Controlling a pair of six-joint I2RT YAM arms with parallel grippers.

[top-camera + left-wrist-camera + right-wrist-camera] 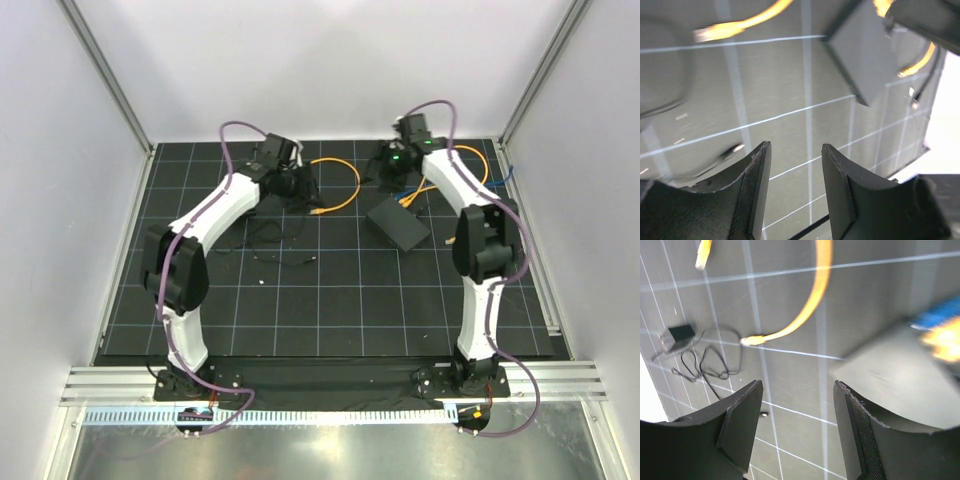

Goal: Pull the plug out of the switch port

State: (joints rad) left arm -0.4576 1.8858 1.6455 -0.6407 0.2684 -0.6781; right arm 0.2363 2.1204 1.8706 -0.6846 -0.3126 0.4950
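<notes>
**A:** Any brand or label to read?

**B:** None that I can make out. The network switch [398, 225] is a flat matte-black box. From above its top looks plain, and both wrist views smear it.

**A:** Where does it sit?

**B:** On the gridded bench mat [330, 300], skewed to the grid lines, just nearer the arm bases than the right gripper [797, 387].

**A:** And the plug?

**B:** An orange patch cable [357, 185] loops between the arms. Its plug [752, 340] lies loose on the mat, apart from the switch. A second orange lead [425, 190] and a blue lead [935, 317] reach the switch's far edge. They are too blurred to tell whether either sits in the switch port.

**A:** The jaws?

**B:** The right jaws stand apart with nothing between them. The left gripper [796, 150] is the same, its jaws parted over bare mat.

**A:** Anything else?

**B:** A small black power adapter [680, 332] with a thin tangled wire lies near the left arm.
</notes>
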